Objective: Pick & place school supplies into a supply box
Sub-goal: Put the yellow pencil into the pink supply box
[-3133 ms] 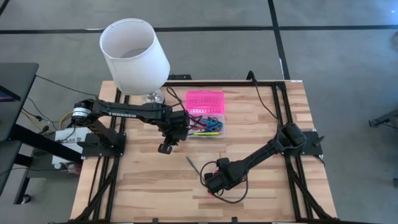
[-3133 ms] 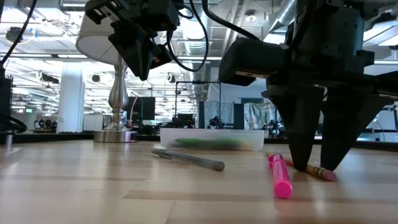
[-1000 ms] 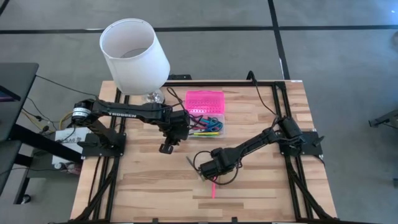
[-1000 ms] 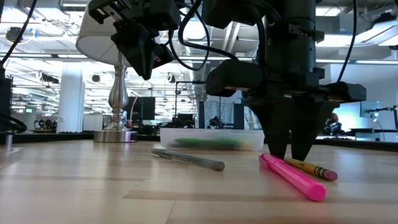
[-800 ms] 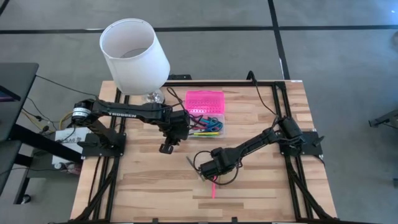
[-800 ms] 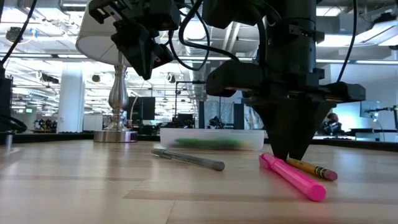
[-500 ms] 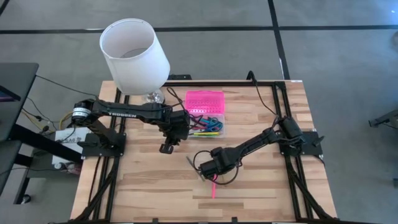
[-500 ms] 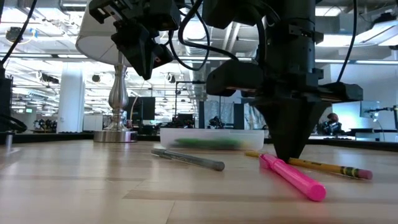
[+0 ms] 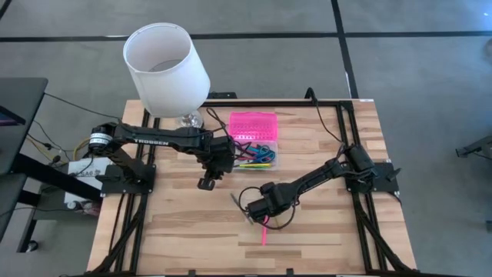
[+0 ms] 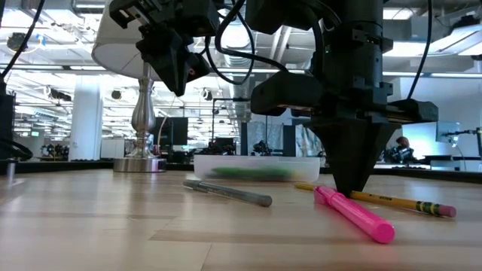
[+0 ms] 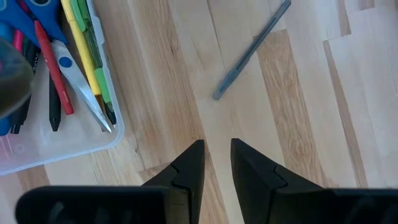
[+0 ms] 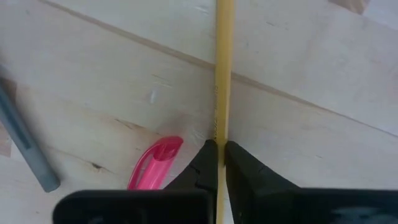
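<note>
While one yellow pencil (image 12: 223,74) is clamped, two pens lie loose

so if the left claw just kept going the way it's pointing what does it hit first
Most likely bare table. The left claw points down at the wood, fingers slightly apart and empty. The supply box lies to one side of that line and the grey pen farther ahead, though depth is hard to judge.

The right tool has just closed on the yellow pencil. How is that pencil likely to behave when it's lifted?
The yellow pencil looks straight and thin, so it is probably stiff and light. The right tool pinches it across its narrow shaft, with much of its length sticking out past the pinch, so it may pivot or tilt as it rises. If dropped on the wooden table, it would likely roll.
</note>
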Motion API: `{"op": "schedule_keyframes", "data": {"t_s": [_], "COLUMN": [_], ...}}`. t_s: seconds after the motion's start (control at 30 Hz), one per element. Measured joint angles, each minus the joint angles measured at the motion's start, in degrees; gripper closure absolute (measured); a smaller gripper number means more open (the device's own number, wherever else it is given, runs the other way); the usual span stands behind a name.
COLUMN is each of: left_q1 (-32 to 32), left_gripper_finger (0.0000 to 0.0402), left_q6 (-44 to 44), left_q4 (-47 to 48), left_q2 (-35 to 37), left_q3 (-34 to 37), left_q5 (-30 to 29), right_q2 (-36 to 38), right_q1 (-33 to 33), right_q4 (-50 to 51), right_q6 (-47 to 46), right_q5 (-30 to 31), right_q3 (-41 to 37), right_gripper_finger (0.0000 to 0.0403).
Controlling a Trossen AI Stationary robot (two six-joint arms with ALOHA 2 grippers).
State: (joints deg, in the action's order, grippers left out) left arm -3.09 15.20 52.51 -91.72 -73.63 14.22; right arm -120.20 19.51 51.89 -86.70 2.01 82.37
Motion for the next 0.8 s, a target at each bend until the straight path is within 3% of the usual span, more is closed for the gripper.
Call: {"op": "schedule_keyframes", "data": {"t_s": [0.4, 0.63, 0.8], "left_q1": [0.0, 0.0, -0.2], "left_gripper_finger": [0.0331, 0.0331, 0.0331], "left_q6": [0.0, 0.2, 1.8], "left_q4": [-0.8, -0.9, 2.6], "left_q2": [0.0, 0.0, 0.0], "left_q3": [0.0, 0.0, 0.0], "left_q5": [0.0, -0.3, -4.6], "right_q2": [0.5, 0.7, 0.8], "right_q1": [0.1, 0.2, 0.3], "right_q4": [0.6, 10.6, 17.6], "right_q6": [-0.2, 1.7, 5.8], "right_q5": [0.9, 4.8, 6.3], "right_q3": [0.1, 4.0, 8.8], "right_gripper_finger": [0.0402, 0.0402, 0.0402]}}
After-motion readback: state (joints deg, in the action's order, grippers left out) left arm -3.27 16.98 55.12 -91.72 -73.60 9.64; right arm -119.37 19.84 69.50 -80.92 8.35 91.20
